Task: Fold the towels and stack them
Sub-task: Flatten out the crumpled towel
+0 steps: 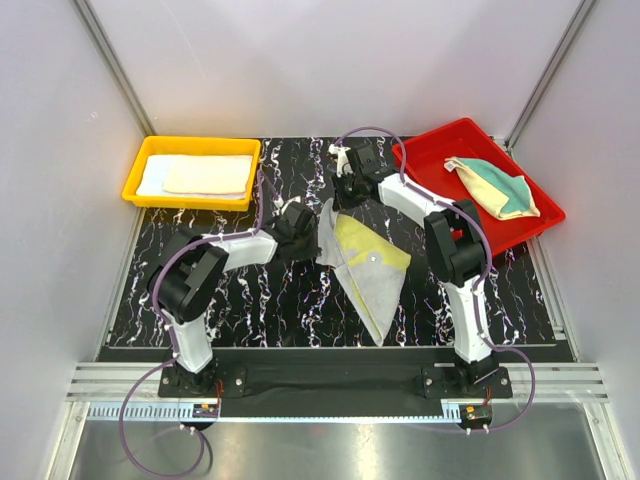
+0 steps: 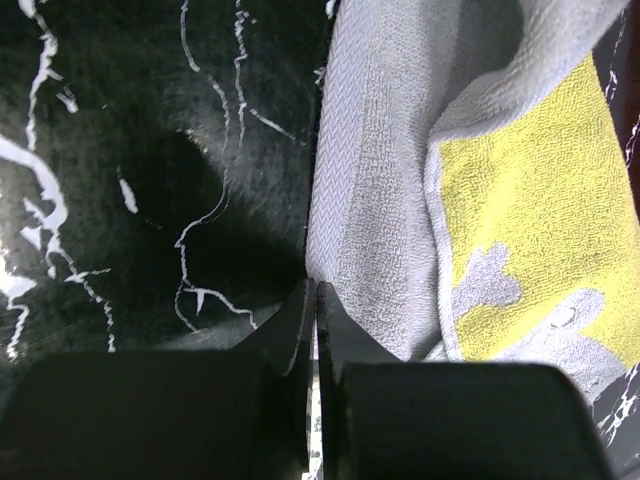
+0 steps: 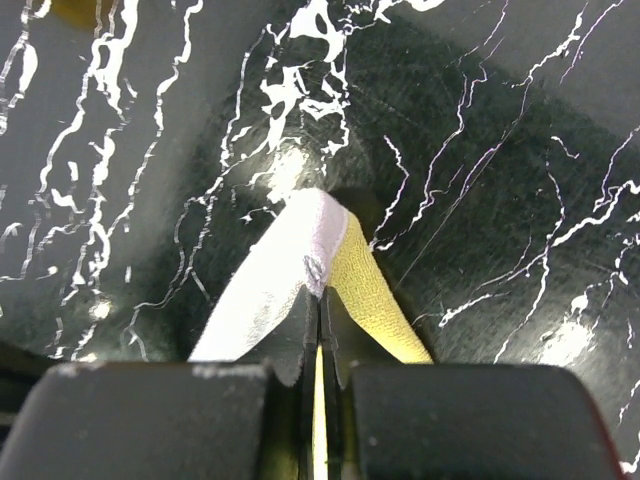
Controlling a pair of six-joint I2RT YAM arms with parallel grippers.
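Observation:
A grey and yellow towel [image 1: 370,265] lies partly spread on the black marbled table, its far end lifted. My right gripper [image 1: 345,193] is shut on its far corner, which shows grey and yellow between the jaws in the right wrist view [image 3: 305,255]. My left gripper [image 1: 308,232] is shut at the towel's left edge; in the left wrist view the grey hem [image 2: 370,200] runs straight into the closed fingertips [image 2: 316,295]. Folded pale blue and cream towels [image 1: 205,175] lie in a yellow bin [image 1: 140,170]. A crumpled yellow and teal towel [image 1: 495,187] lies in a red bin [image 1: 440,140].
The yellow bin stands at the back left of the table and the red bin at the back right. White walls with metal rails close in the sides. A metal rail runs along the near edge by the arm bases.

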